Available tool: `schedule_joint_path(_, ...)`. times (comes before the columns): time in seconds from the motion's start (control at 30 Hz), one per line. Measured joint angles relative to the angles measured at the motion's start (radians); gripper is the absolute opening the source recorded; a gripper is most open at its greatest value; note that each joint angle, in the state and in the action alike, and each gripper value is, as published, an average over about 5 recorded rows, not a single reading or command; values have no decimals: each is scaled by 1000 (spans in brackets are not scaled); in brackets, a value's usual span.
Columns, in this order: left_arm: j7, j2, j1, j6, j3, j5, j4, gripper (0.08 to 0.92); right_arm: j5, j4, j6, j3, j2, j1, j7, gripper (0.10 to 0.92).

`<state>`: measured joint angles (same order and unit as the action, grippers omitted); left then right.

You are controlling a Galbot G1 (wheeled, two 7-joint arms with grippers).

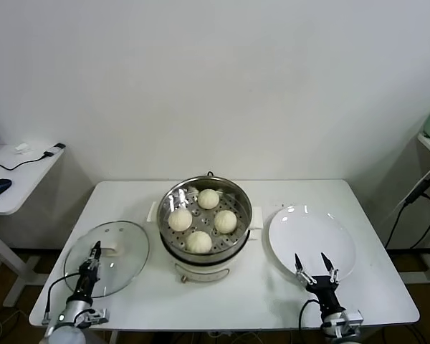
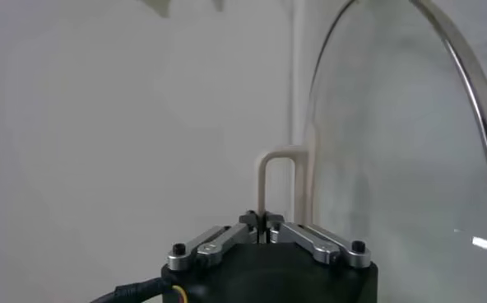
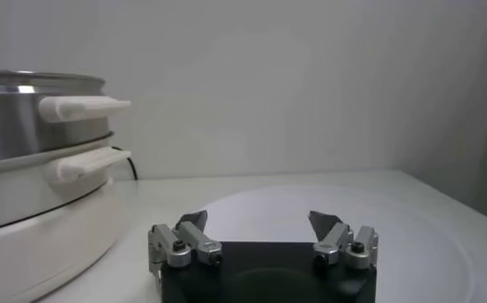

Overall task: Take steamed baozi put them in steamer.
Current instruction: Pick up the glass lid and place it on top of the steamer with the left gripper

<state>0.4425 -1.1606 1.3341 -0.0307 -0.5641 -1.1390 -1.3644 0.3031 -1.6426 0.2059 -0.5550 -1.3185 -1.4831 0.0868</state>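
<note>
All 4 baozi point(image 1: 201, 221) sat in the steamer point(image 1: 238, 195); plate point(image 1: 312, 240) bare. My left gripper point(image 1: 94, 251) was closed over the lid point(image 1: 129, 247), right gripper point(image 1: 315, 264) spread apart.

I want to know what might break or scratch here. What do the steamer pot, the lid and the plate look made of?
The steamer pot looks like polished stainless steel: shiny, mirror-like walls and a perforated tray, on a white base, probably plastic. The lid looks like clear glass with a metal rim, since the table shows through it. The plate is glossy white, likely ceramic, though it could be melamine.
</note>
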Motion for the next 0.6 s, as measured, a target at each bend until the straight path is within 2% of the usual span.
schedule_joint_path(0.33, -145, 43, 86, 119, -47, 110, -285, 132, -27, -14, -14, -3, -5, -3, -23, 823)
schedule_joint_path(0.6, -298, 68, 95, 264, -25, 116, -529, 132, -75, -18, -17, -8, -16, -5, -43, 823)
